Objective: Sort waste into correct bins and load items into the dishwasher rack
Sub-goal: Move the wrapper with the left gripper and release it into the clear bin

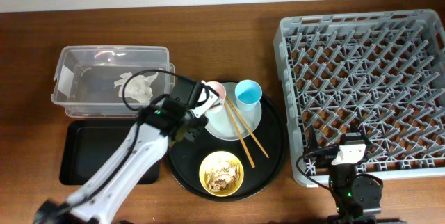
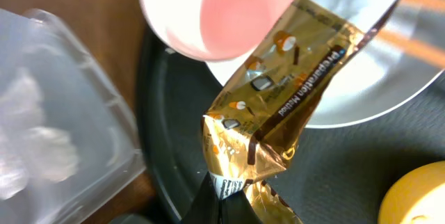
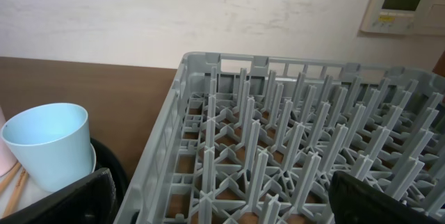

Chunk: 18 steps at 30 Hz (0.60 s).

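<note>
My left gripper (image 2: 224, 197) is shut on the lower end of the crinkled gold-brown wrapper (image 2: 281, 102), held just above the round black tray beside the pink cup (image 2: 217, 7) and the pale plate (image 2: 379, 78). In the overhead view this gripper (image 1: 198, 107) is at the plate's left edge. The crumpled white tissue (image 1: 142, 85) lies in the clear tub (image 1: 66, 78). The flat black tray (image 1: 83, 154) lies in front of the tub. The yellow bowl (image 1: 221, 172) holds rice scraps. The blue cup (image 1: 248, 93) and chopsticks (image 1: 242, 128) rest on the plate. My right gripper (image 3: 222, 200) is open and empty over the front left corner of the grey rack (image 1: 361, 85).
The large round black tray (image 1: 268, 161) carries the plate, cups, chopsticks and bowl between the bins and the rack. The rack's near wall (image 3: 163, 140) stands close to the blue cup (image 3: 49, 144). A wall panel (image 3: 403, 1) hangs behind.
</note>
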### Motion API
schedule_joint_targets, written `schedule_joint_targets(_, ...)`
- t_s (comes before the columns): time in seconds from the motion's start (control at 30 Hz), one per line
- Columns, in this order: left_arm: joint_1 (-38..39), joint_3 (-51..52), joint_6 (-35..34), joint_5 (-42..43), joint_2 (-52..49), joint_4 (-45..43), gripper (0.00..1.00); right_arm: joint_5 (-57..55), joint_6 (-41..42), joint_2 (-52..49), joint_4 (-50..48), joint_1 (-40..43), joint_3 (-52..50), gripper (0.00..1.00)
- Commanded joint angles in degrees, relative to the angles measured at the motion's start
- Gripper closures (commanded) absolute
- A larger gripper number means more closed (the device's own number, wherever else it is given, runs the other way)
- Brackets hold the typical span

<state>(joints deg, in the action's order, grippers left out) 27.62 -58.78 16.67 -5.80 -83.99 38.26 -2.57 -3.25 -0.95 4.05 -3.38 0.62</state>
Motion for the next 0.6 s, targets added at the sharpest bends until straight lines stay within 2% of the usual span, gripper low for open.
schedule_joint_targets(0.0, -0.3, 0.1, -4.8, 0.0, 6.4, -0.2, 1.0, -0.7, 0.1, 0.3, 0.3, -0.3, -0.3, 0.02)
schedule_joint_targets(0.1, -4.2, 0.1, -11.8, -5.0, 10.2, -4.0, 1.0, -0.7, 0.1, 0.3, 0.3, -0.3, -0.3, 0.02)
schedule_joint_targets(0.2, -13.1, 0.1, -23.0, -10.1, 10.1, -10.3, 0.99, -0.7, 0.1, 0.3, 0.3, -0.3, -0.3, 0.01)
schedule_joint_targets(0.3, -21.5, 0.1, -31.1, -10.5, 9.2, -15.3, 0.99, -0.7, 0.1, 0.3, 0.3, -0.3, -0.3, 0.02)
schedule_joint_targets(0.43, -29.7, 0.1, -33.8, -10.5, 4.7, -21.2, 0.97, -0.7, 0.1, 0.3, 0.3, -0.3, -0.3, 0.01)
schedule_joint_targets(0.57, -32.2, 0.1, -33.8, -10.6, -2.4, -22.9, 0.96, -0.7, 0.1, 0.3, 0.3, -0.3, -0.3, 0.01)
